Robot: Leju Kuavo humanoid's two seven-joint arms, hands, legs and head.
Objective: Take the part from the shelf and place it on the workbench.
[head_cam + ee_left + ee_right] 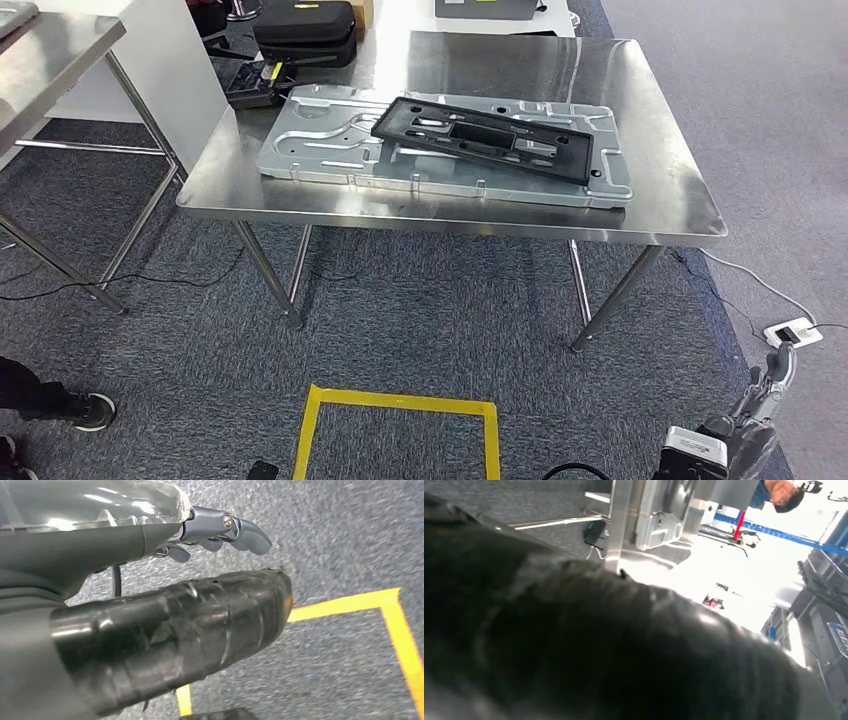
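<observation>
A black rectangular frame part (487, 136) lies flat on a silver stamped metal plate (330, 145), which rests on the steel workbench (655, 190) ahead of me. My left hand (220, 532) hangs over the carpet with its fingers loosely extended and nothing in it; its dark taped thumb (170, 635) crosses the left wrist view. At the lower right of the head view my right hand (770, 390) hangs low beside my body, well below the bench top and holding nothing. A blurred dark thumb (599, 650) fills much of the right wrist view.
A black case (305, 30) and a dark tool (245, 85) sit at the bench's back left. A second steel table (50, 70) stands to the left. A yellow tape square (400, 420) marks the floor. A person's shoe (90, 410) is at lower left; a power strip (793, 332) lies right.
</observation>
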